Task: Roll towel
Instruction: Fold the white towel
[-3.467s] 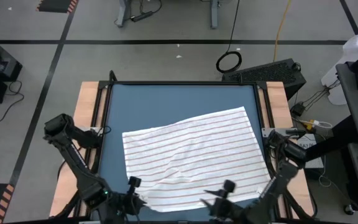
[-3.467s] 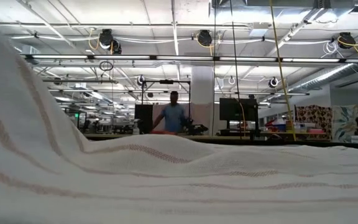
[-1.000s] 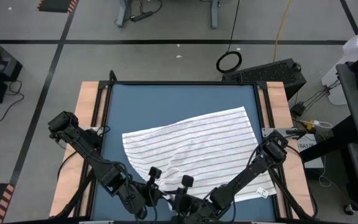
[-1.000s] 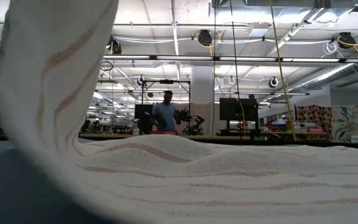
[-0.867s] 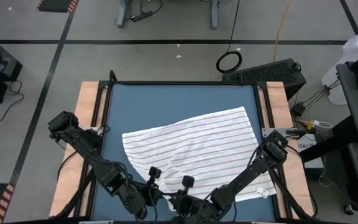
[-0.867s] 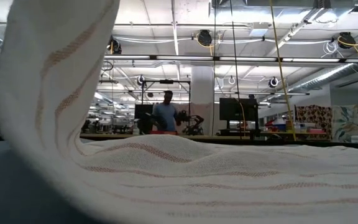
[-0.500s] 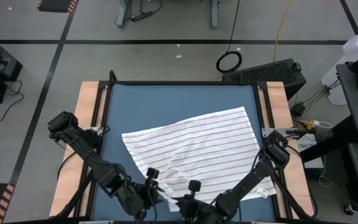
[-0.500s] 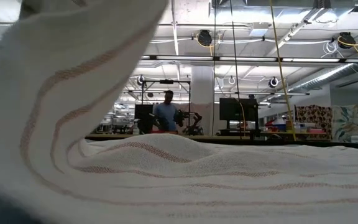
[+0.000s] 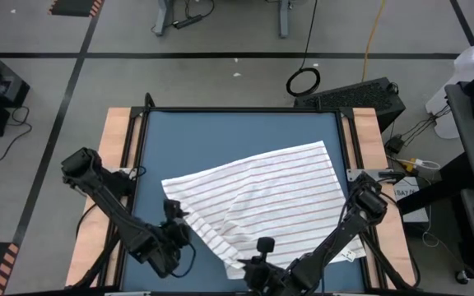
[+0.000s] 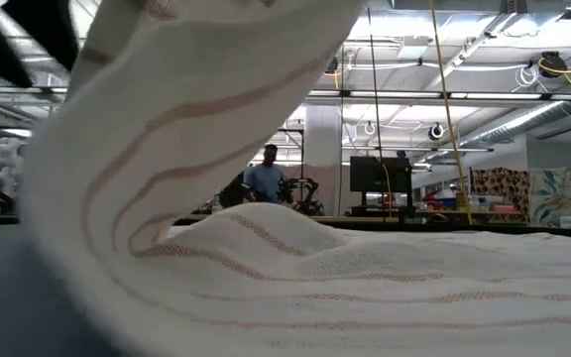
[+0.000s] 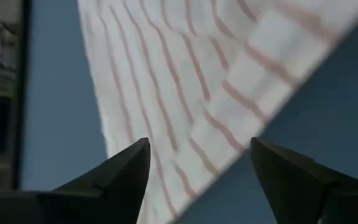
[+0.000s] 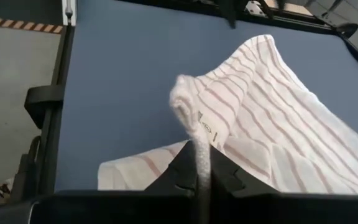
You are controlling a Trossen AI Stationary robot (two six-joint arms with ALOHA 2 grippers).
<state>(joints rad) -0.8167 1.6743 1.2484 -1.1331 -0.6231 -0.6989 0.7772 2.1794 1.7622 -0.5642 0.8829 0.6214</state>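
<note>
The towel (image 9: 262, 205) lies spread at a slant across the blue desk (image 9: 220, 136), its near corner lifted and curling over itself. In the right wrist view a pinched fold of cloth stands up out of the right end effector (image 12: 199, 180), whose jaws are clamped tight on it. That end effector (image 9: 257, 261) sits at the desk's near edge, holding the raised corner. The left end effector (image 9: 174, 215) hangs just beside the towel's left edge, jaws spread wide and empty; its wrist view shows the striped cloth lying between and beyond the two fingers (image 11: 126, 171), not gripped. This looks like the very start of the roll: one corner turned up, nothing wound yet. Next, the left side likely needs a fresh grip on the near edge so both ends turn over together; otherwise the roll runs crooked.
</note>
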